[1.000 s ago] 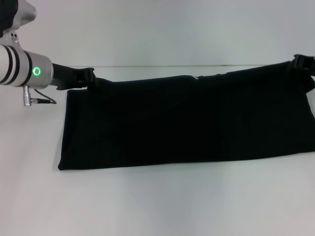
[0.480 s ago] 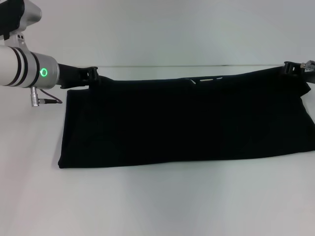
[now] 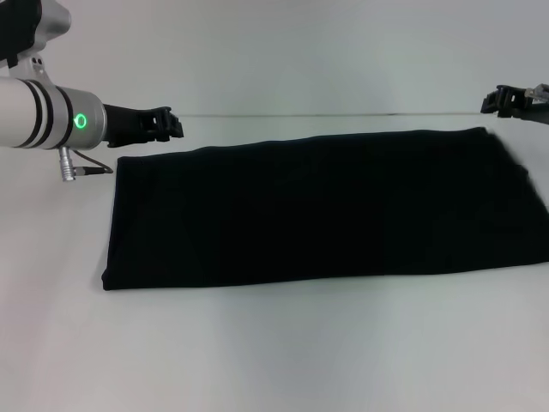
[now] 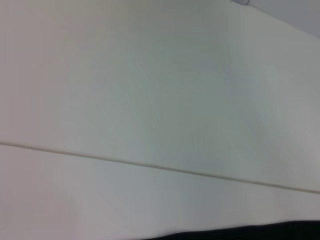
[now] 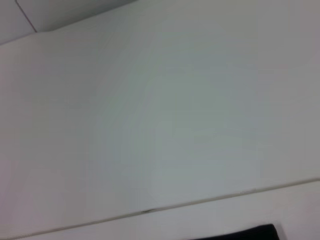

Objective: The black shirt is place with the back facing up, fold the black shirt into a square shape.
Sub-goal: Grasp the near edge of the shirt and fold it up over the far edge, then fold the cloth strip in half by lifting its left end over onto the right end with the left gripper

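Above the black shirt [image 3: 326,210] far corners, left pincer [image 3: 169,123] and right pincer [image 3: 497,100] hover empty, finger spread unclear.

Black shirt [image 3: 326,210] cut off at right edge; right tool [image 3: 502,99] partly out of frame.
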### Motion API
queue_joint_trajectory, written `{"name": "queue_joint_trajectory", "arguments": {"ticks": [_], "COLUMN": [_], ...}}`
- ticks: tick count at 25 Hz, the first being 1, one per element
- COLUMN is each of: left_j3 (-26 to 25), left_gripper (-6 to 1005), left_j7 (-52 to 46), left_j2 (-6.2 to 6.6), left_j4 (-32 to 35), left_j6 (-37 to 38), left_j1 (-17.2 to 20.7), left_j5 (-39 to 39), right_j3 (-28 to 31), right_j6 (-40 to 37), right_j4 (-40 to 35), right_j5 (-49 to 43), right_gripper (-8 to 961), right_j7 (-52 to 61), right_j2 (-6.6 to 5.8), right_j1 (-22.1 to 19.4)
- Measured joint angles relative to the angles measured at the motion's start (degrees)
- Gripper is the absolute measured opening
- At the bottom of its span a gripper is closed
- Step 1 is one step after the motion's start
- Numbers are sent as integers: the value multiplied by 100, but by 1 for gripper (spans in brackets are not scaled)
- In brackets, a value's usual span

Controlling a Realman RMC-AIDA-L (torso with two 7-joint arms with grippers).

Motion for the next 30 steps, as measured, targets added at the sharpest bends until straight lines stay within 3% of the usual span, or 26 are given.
{"name": "queue_joint_trajectory", "arguments": {"ticks": [2,6,7,9,10,12,15,17,19,25,30], "left_j3": [0,7,5,-16,-27,-228,-983,-1533,-1855,-2366,-2827], "left_gripper": [29,268,315,410,457,499,562,584,585,588,589], "left_j7": [6,3,1,-9,-11,-10,28,63,84,-24,-184], "left_j2": [-5,-3,-1,45,67,229,464,530,515,369,338], "left_j4": [7,110,136,377,427,483,290,196,183,90,25], "left_j6": [-3,151,194,671,788,1520,2637,3395,3838,4093,4097], "left_j1": [0,21,35,188,232,410,624,834,1066,1684,1923], "left_j5": [-65,-273,-300,-516,-578,-866,-949,-903,-882,-730,-653], "right_j3": [-1,-1,10,21,32,25,3,23,59,48,19], "right_j6": [-33,-244,-608,-833,-1185,-1851,-2659,-3025,-3207,-3296,-3224], "right_j4": [-25,-91,-206,-277,-392,-587,-724,-749,-772,-819,-803], "right_j5": [3,3,11,17,18,7,-23,-12,3,-23,-45], "right_gripper": [177,309,337,393,420,476,476,476,476,476,477], "right_j7": [9,28,41,54,97,273,568,642,654,679,658], "right_j2": [-30,-115,-197,-243,-316,-483,-760,-914,-1014,-1060,-1062], "right_j1": [17,36,40,43,45,59,92,108,105,20,15]}}
